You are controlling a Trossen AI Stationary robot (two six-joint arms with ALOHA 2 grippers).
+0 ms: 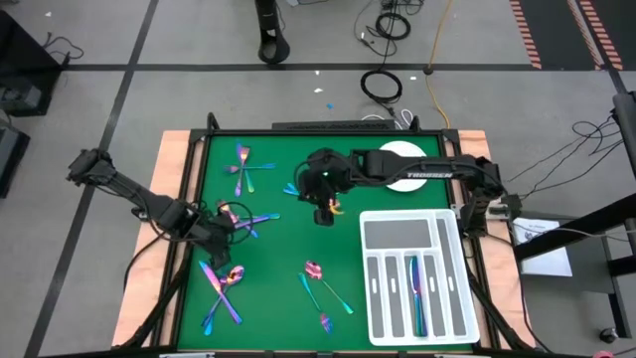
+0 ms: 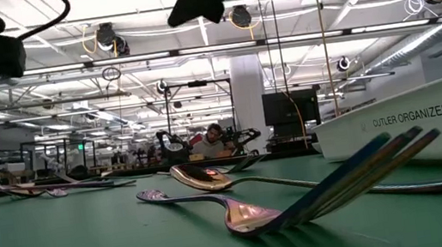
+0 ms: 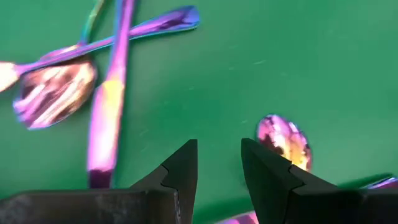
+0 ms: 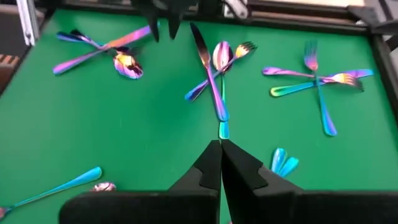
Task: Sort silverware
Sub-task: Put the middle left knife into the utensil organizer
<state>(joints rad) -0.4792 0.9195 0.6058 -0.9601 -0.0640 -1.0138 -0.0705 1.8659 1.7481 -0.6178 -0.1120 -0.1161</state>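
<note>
Two claws are in play, but yours to use is the left claw (image 1: 221, 231), fingers apart right over the silverware (image 1: 243, 221) crossed at the bench's (image 1: 288, 249) left-middle; the right claw (image 1: 328, 211), fingers together, hangs mid-bench.

The left gripper (image 1: 221, 231) hangs low with fingers parted; the right gripper (image 1: 327, 211) is closed mid-table

right claw (image 4: 220, 163) closed, above green mat (image 4: 124, 124) | silverware (image 4: 211, 74) scattered beyond
</note>
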